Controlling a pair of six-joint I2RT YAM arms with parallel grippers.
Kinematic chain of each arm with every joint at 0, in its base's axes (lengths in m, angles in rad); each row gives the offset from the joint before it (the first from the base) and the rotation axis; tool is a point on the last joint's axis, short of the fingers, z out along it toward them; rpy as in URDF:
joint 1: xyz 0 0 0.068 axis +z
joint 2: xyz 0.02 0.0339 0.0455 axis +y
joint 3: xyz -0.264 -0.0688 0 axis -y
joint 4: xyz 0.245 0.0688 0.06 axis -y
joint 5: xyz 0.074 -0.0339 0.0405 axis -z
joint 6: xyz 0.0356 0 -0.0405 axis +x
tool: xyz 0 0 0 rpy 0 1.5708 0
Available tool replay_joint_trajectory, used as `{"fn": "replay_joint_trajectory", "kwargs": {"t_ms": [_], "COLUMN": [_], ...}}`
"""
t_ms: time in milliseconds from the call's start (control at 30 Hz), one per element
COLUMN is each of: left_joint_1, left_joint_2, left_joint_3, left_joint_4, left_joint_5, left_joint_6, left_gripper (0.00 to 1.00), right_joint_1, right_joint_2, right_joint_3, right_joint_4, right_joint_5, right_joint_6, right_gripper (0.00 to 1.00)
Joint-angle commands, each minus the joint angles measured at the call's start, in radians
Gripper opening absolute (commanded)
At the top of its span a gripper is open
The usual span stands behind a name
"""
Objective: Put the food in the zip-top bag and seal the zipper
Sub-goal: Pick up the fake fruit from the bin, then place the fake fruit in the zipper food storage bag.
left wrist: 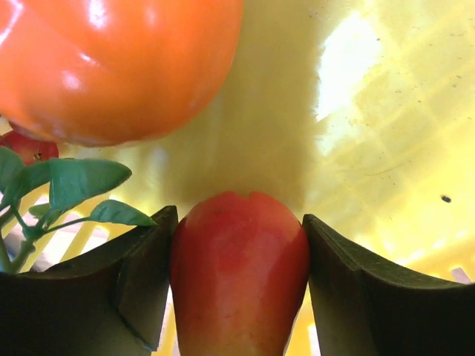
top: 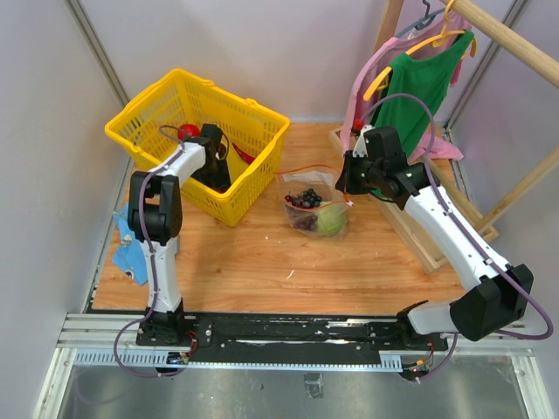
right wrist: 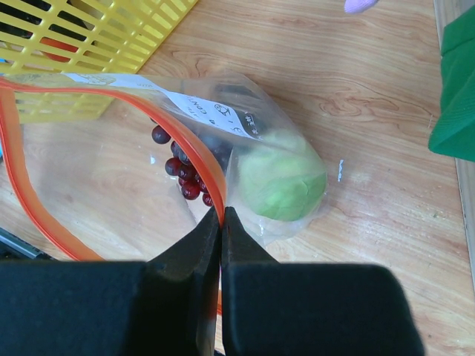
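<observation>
Tightly boxed: left tool [left wrist: 237, 217] grips red fruit [left wrist: 239, 278] (basket wall [left wrist: 378, 111] close).

A yellow mesh basket [top: 249, 179] stands at the far left of the wooden surface [top: 288, 262]. A crumpled blue cloth [top: 129, 257] lies at the left edge, near the basket. At far right, a green shirt [top: 419, 83] on a yellow hanger [top: 377, 83] and a pink garment [top: 360, 87] hang from a wooden rail [top: 515, 39].
</observation>
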Motion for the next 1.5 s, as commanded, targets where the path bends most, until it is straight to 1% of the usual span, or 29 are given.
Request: {"fn": "replay_joint_trajectory", "kwargs": {"t_ms": [0,67,167,400,567,767,1000,1267,1467], "left_joint_1": [0.006,0.004,-0.003,-0.050,-0.092,-0.169,-0.293,-0.467,-0.572], "left_joint_2": [-0.089,-0.113,-0.157,-0.289,-0.410,-0.565,-0.675,-0.678,-0.608], "left_joint_3": [0.025,0.038,0.049,0.102,0.137,0.102,0.034,-0.012,-0.016], "left_joint_4": [-0.011,-0.015,-0.018,-0.021,-0.002,0.063,0.154,0.251,0.306], "left_joint_5": [0.018,0.026,0.038,0.043,0.076,0.158,0.232,0.265,0.267], "left_joint_6": [0.008,0.012,0.018,0.044,0.082,0.084,0.090,0.081,0.076], "left_gripper": [0.44,0.40,0.38,0.37,0.36,0.36,0.35,0.35,0.35], "right_joint_1": [-0.012,-0.012,-0.012,-0.012,-0.012,-0.012,-0.012,-0.012,-0.012], "right_joint_2": [0.006,0.008,0.011,0.010,0.007,0.002,-0.007,-0.007,-0.007], "right_joint_3": [0.012,0.015,0.018,0.024,0.027,0.027,0.010,0.010,0.007], "right_joint_4": [0.010,0.010,0.011,0.011,0.010,0.011,0.026,0.026,0.029], "right_joint_5": [-0.003,-0.003,-0.004,-0.002,0.000,0.000,-0.012,-0.022,-0.042], "right_joint_6": [-0.004,-0.003,-0.002,0.006,0.011,0.020,0.043,0.055,0.068], "right_gripper": [0.03,0.03,0.03,0.03,0.03,0.02,0.02,0.02,0.02]}}
